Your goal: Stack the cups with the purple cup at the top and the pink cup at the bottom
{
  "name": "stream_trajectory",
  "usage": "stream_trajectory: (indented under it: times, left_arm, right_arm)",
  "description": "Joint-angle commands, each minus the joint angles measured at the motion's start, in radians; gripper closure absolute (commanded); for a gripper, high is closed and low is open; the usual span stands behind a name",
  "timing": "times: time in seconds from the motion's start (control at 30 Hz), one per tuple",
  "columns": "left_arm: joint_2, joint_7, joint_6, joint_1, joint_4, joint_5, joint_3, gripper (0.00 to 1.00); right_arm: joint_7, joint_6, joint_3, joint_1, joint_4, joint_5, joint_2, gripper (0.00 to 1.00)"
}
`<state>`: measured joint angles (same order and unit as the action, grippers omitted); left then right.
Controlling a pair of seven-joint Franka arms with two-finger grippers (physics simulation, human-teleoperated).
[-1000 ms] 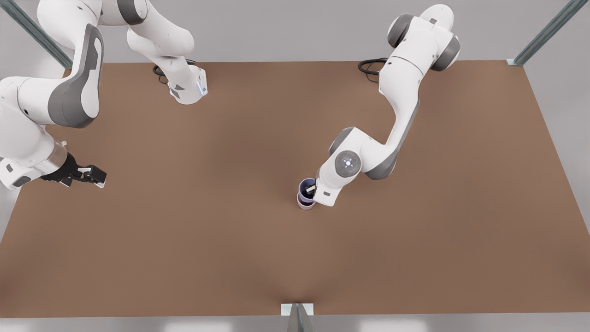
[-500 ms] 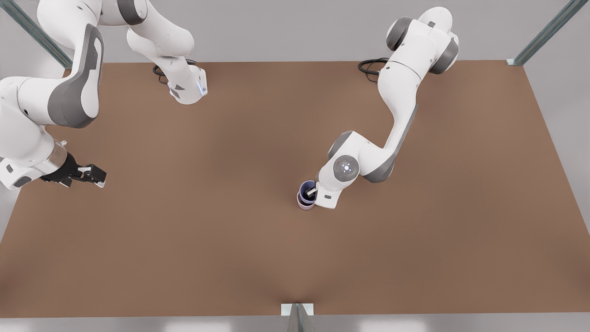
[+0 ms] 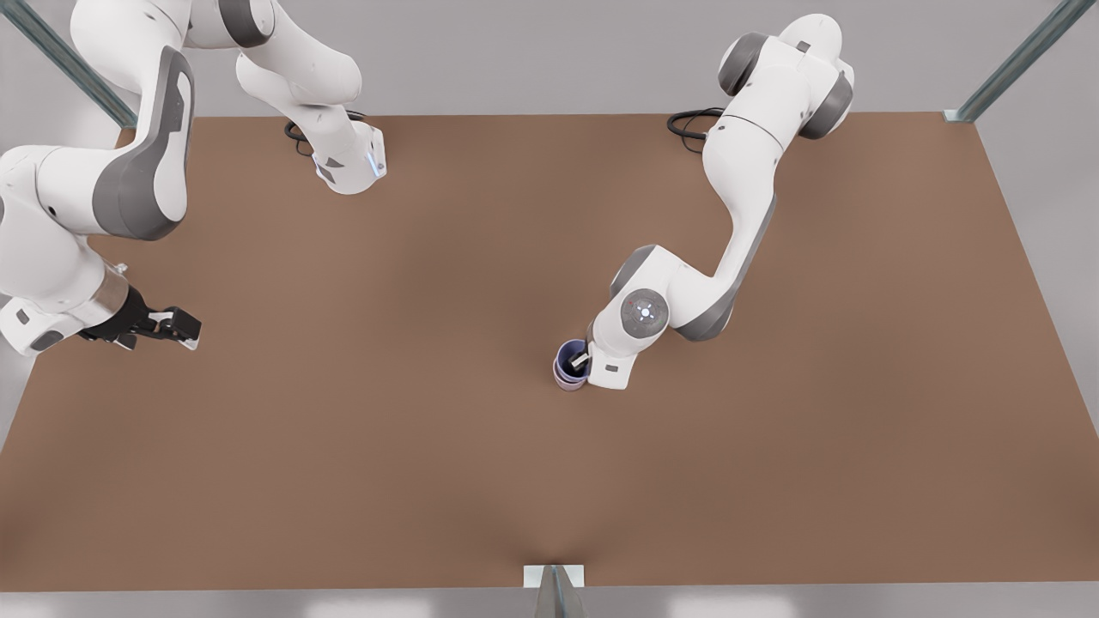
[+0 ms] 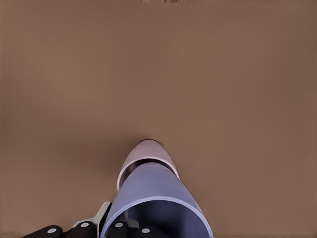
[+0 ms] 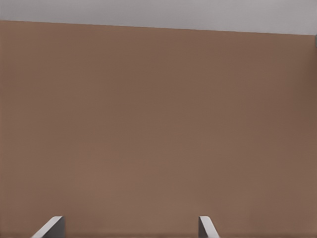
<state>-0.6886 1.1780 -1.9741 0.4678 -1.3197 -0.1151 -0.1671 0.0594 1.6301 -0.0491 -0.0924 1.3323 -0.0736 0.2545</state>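
**Purple cup seated in pink cup, grasp not yet released**

The purple cup (image 3: 569, 354) sits nested inside the pink cup (image 3: 567, 380) near the middle of the table (image 3: 343, 446), upright, with only the lower band of the pink cup showing beneath it. In the left wrist view the purple cup (image 4: 156, 201) fills the foreground and the pink cup (image 4: 147, 157) shows beyond it, the two in line. The order matches the task: pink beneath, purple above. The purple cup's inside appears dark and holds nothing.

The left gripper (image 3: 585, 359) is at the purple cup's rim, one finger inside the wall and the other outside, clamped on that wall. This rim pinch suits lowering one cup into another, since nothing has to pass around the lower cup. Judged from this, placement is essentially complete; what remains is letting go and lifting straight up, so the stack is not dragged over.

The right gripper (image 3: 176, 327) waits well apart at the front view's left edge, fingers (image 5: 52, 227) spread and holding nothing.
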Motion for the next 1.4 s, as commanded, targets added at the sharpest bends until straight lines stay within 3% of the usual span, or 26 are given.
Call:
stream_trajectory:
  times: [0.0, 0.43, 0.47, 0.5, 0.57, 0.97, 1.0, 1.17, 1.2, 1.27, 1.37]
  left_arm:
    - [0.001, 0.043, -0.005, 0.000, 0.000, -0.001, 0.000, 0.79]
    - [-0.014, 0.046, -0.028, 0.011, 0.000, 0.009, 0.000, 0.77]
    - [-0.014, 0.045, -0.028, 0.011, -0.001, 0.011, 0.000, 0.69]
    - [-0.014, 0.037, -0.028, 0.011, -0.001, 0.011, 0.000, 0.48]
    - [-0.014, 0.032, -0.028, 0.011, -0.001, 0.014, 0.000, 0.23]
    - [-0.012, 0.035, -0.028, 0.011, 0.000, 0.012, 0.000, 0.23]
    - [-0.011, 0.034, -0.028, 0.011, 0.000, 0.015, 0.001, 0.00]
    - [0.049, -0.073, 0.044, 0.009, 0.002, 0.103, 0.004, 0.00]
    - [0.072, -0.257, 0.138, 0.000, 0.026, 0.103, 0.017, 0.00]
    - [0.103, -0.630, 0.354, -0.021, 0.119, 0.098, 0.139, 0.00]
    - [0.202, -1.061, 0.437, -0.021, 0.112, 0.097, 0.346, 0.00]
  right_arm:
    - [0.008, -0.001, 0.000, 0.000, -0.001, 0.000, -0.001, 0.00]
    - [0.008, -0.001, 0.000, -0.001, -0.001, 0.001, 0.000, 0.00]
    - [0.008, -0.001, 0.000, -0.001, -0.001, 0.001, 0.000, 0.00]
    - [0.008, -0.001, 0.000, -0.001, 0.001, 0.001, 0.000, 0.00]
    - [0.008, -0.001, 0.000, 0.000, 0.001, 0.001, 0.000, 0.00]
    - [0.008, -0.001, 0.000, 0.002, 0.001, 0.001, 0.000, 0.00]
    - [0.008, -0.001, 0.000, 0.002, -0.001, 0.001, 0.000, 0.00]
    - [0.008, -0.001, 0.000, 0.002, -0.001, 0.001, 0.002, 0.00]
    - [0.008, -0.001, 0.000, 0.002, 0.001, 0.001, 0.000, 0.00]
    - [0.008, -0.001, 0.000, 0.002, -0.001, 0.001, 0.000, 0.00]
    - [0.008, -0.001, 0.000, 0.002, -0.001, 0.001, 0.000, 0.00]
